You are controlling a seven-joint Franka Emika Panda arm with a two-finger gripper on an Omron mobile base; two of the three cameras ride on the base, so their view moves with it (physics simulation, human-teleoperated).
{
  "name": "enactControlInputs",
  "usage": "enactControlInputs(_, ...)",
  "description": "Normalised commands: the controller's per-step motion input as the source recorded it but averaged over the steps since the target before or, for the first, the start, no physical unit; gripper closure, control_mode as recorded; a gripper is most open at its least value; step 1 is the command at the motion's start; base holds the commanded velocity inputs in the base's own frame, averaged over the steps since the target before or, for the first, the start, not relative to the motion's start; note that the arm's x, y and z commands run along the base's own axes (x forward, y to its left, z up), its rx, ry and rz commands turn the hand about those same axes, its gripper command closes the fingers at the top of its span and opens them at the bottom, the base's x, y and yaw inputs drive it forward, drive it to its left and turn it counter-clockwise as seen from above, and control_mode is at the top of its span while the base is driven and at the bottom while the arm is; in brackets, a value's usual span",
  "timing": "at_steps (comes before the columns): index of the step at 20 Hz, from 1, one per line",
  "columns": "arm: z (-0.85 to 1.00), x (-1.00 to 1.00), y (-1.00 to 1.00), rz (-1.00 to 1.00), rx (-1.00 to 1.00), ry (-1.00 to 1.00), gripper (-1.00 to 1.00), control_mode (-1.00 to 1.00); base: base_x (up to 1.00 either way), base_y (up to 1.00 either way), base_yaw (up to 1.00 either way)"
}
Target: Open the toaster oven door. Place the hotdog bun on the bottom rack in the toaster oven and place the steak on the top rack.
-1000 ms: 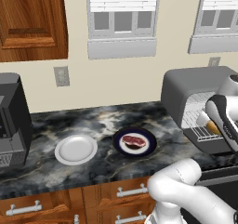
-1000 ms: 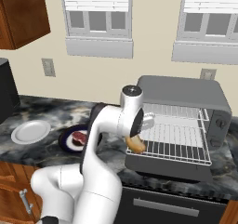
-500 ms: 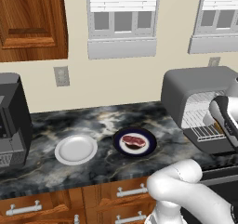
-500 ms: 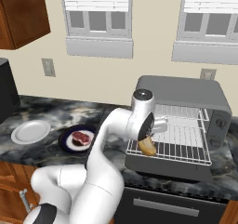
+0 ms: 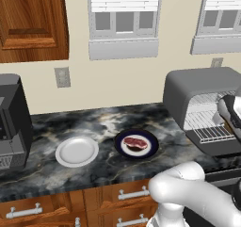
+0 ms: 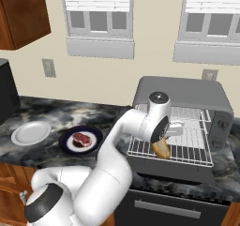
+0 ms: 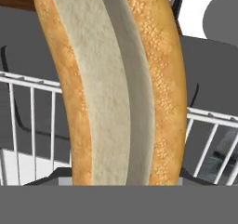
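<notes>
With your gripper (image 6: 161,144) clamped on the hotdog bun (image 6: 161,148) just above the pulled-out bottom rack (image 6: 187,152), lower it flat onto the wires beneath before letting go.

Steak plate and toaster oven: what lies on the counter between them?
In the left base view the stretch is bare dark marble counter from the steak on its dark plate to the toaster oven.
</notes>
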Motion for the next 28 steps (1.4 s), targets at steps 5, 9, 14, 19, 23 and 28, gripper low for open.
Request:
enactControlInputs(5, 0.0, 0.3, -0.35, -0.08, 0.0, 0.0, 1.0, -1.0, 0.0, 0.0, 0.0)
enactControlInputs(9, 0.0, 0.25, -0.25, -0.17, 0.0, 0.0, 1.0, -1.0, 0.0, 0.0, 0.0)
enactControlInputs(14, 0.0, 0.14, -0.22, -0.25, 0.03, 0.0, 1.0, -1.0, 0.0, 0.0, 0.0)
enactControlInputs(19, 0.0, 0.01, -0.19, -0.31, 0.06, 0.0, 1.0, -1.0, 0.0, 0.0, 0.0)
enactControlInputs(23, 0.0, 0.15, -0.06, -0.33, 0.04, 0.0, 1.0, -1.0, 0.0, 0.0, 0.0)
enactControlInputs(28, 0.0, 0.06, -0.08, -0.34, 0.08, 0.0, 1.0, -1.0, 0.0, 0.0, 0.0)
